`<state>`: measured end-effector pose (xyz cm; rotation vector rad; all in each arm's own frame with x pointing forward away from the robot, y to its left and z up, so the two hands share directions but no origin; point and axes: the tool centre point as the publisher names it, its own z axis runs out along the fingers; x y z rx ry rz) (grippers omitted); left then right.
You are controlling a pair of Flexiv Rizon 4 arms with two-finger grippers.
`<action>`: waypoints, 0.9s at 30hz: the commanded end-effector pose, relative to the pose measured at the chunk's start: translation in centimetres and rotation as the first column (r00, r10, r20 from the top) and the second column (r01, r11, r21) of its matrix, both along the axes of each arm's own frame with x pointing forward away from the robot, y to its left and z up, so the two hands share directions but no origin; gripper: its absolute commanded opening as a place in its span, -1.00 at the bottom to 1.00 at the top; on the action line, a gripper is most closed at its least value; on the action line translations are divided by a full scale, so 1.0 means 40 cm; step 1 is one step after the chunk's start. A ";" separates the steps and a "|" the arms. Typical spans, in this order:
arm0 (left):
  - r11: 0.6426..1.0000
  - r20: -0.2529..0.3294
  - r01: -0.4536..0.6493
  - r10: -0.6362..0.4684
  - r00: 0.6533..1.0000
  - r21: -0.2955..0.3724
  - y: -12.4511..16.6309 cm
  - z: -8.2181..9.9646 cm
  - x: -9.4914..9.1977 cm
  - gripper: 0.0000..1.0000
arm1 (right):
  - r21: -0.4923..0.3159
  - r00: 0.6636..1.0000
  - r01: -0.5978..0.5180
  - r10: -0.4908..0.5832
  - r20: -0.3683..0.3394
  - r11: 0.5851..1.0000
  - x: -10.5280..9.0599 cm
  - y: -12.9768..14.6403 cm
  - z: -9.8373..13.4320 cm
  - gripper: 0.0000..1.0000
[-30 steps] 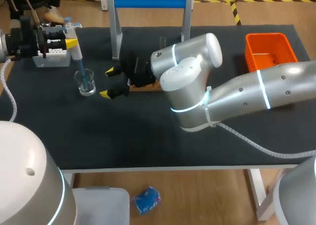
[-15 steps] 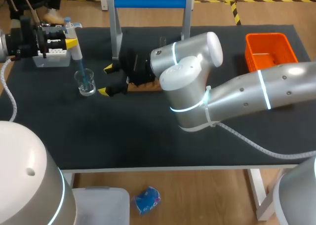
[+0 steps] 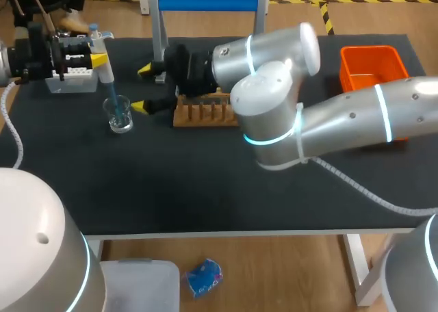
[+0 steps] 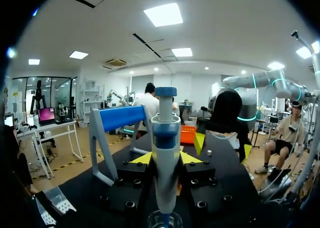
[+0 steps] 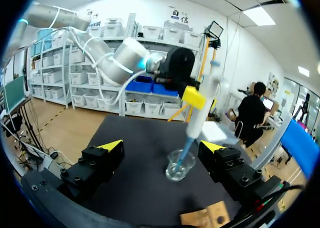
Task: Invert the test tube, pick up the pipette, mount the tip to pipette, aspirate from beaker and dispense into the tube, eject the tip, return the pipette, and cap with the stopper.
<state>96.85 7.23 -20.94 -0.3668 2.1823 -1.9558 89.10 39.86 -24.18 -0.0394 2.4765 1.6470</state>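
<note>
Your left arm [image 3: 17,59] comes in at the far left corner of the black bench [image 3: 171,189]. Its jaws are clamped on the white-and-blue pipette [image 3: 111,89], with a yellow fingertip [image 4: 142,158] pressed to each side of the barrel. The pipette's blue tip dips into the small clear glass beaker [image 3: 119,115], which stands near the left edge, a little in from the far left corner.

Your right arm [image 3: 356,120] enters from the right edge and reaches past the middle. Its jaws stand wide open and hold nothing. One yellow fingertip [image 3: 139,107] is just beside the beaker without touching it. From the right wrist, the beaker [image 5: 179,165] sits ahead of the open jaws, in line with the gap between them.

The slotted wooden rack [image 3: 205,112] lies under the right wrist, toward the middle of the far edge. The orange plastic basket [image 3: 369,69] sits at the far right corner, and a white box [image 3: 72,85] at the far left corner.
</note>
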 end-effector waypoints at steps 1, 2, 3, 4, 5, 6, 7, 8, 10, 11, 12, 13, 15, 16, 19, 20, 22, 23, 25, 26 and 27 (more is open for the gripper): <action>1.000 0.002 0.004 -0.004 1.000 -0.002 0.003 -0.002 0.002 -1.00 | -0.084 0.995 -0.094 0.091 -0.041 0.992 0.025 -0.126 0.107 1.00; 1.000 0.002 0.004 -0.004 1.000 -0.002 0.003 -0.002 0.002 -1.00 | -0.088 0.995 -0.095 0.092 -0.037 0.992 0.032 -0.134 0.124 1.00; 1.000 0.002 0.004 -0.004 1.000 -0.002 0.003 -0.002 0.002 -1.00 | -0.084 0.995 -0.099 0.096 -0.037 0.991 0.039 -0.140 0.139 1.00; 1.000 0.002 0.004 -0.004 1.000 -0.002 0.003 -0.002 0.002 -1.00 | -0.088 0.994 -0.106 0.104 -0.035 0.990 0.045 -0.146 0.154 1.00; 1.000 0.002 0.004 -0.004 1.000 -0.002 0.003 -0.002 0.002 -1.00 | -0.104 0.994 -0.112 0.109 -0.029 0.988 0.051 -0.149 0.169 1.00; 1.000 0.002 0.004 -0.004 1.000 -0.002 0.003 -0.002 0.002 -1.00 | -0.110 0.993 -0.120 0.118 -0.026 0.987 0.056 -0.151 0.182 1.00; 1.000 0.002 0.004 -0.004 1.000 -0.002 0.003 -0.002 0.002 -1.00 | -0.111 0.991 -0.132 0.129 -0.026 0.985 0.061 -0.152 0.197 1.00; 1.000 0.002 0.004 -0.004 1.000 -0.002 0.003 -0.002 0.002 -1.00 | -0.122 0.990 -0.143 0.140 -0.027 0.982 0.067 -0.152 0.210 1.00; 1.000 0.002 0.004 -0.004 1.000 -0.002 0.003 -0.002 0.002 -1.00 | -0.130 0.986 -0.168 0.166 -0.028 0.977 0.079 -0.150 0.235 1.00; 1.000 0.002 0.004 -0.004 1.000 -0.002 0.003 -0.002 0.002 -1.00 | -0.129 0.984 -0.180 0.177 -0.031 0.975 0.085 -0.148 0.249 1.00; 1.000 0.002 0.004 -0.004 1.000 -0.002 0.003 -0.002 0.002 -1.00 | -0.132 0.982 -0.187 0.185 -0.029 0.973 0.091 -0.146 0.262 1.00; 1.000 0.002 0.004 -0.004 1.000 -0.002 0.003 -0.002 0.002 -1.00 | -0.132 0.981 -0.196 0.193 -0.030 0.972 0.099 -0.143 0.275 1.00; 1.000 0.002 0.004 -0.004 1.000 -0.002 0.003 -0.002 0.002 -1.00 | -0.130 0.976 -0.217 0.214 -0.035 0.968 0.113 -0.136 0.297 1.00; 1.000 0.002 0.004 -0.004 1.000 -0.002 0.003 -0.002 0.002 -1.00 | -0.130 0.976 -0.220 0.217 -0.034 0.967 0.120 -0.131 0.307 1.00; 1.000 0.002 0.004 -0.004 1.000 -0.002 0.003 -0.002 0.002 -1.00 | -0.145 0.974 -0.227 0.225 -0.028 0.963 0.133 -0.122 0.319 1.00; 1.000 0.002 0.004 -0.004 1.000 -0.002 0.003 -0.002 0.002 -1.00 | -0.145 0.974 -0.227 0.225 -0.028 0.963 0.133 -0.122 0.319 1.00; 1.000 0.002 0.004 -0.004 1.000 -0.002 0.003 -0.002 0.002 -1.00 | -0.145 0.974 -0.227 0.225 -0.028 0.963 0.133 -0.122 0.319 1.00; 1.000 0.002 0.004 -0.004 1.000 -0.002 0.003 -0.002 0.002 -1.00 | -0.145 0.974 -0.227 0.225 -0.028 0.963 0.133 -0.122 0.319 1.00; 1.000 0.002 0.004 -0.004 1.000 -0.002 0.003 -0.002 0.002 -1.00 | -0.145 0.974 -0.227 0.225 -0.028 0.963 0.133 -0.122 0.319 1.00; 1.000 0.002 0.004 -0.004 1.000 -0.002 0.003 -0.002 0.002 -1.00 | -0.145 0.974 -0.227 0.225 -0.028 0.963 0.133 -0.122 0.319 1.00; 1.000 0.002 0.004 -0.004 1.000 -0.002 0.003 -0.002 0.002 -1.00 | -0.145 0.974 -0.227 0.225 -0.028 0.963 0.133 -0.122 0.319 1.00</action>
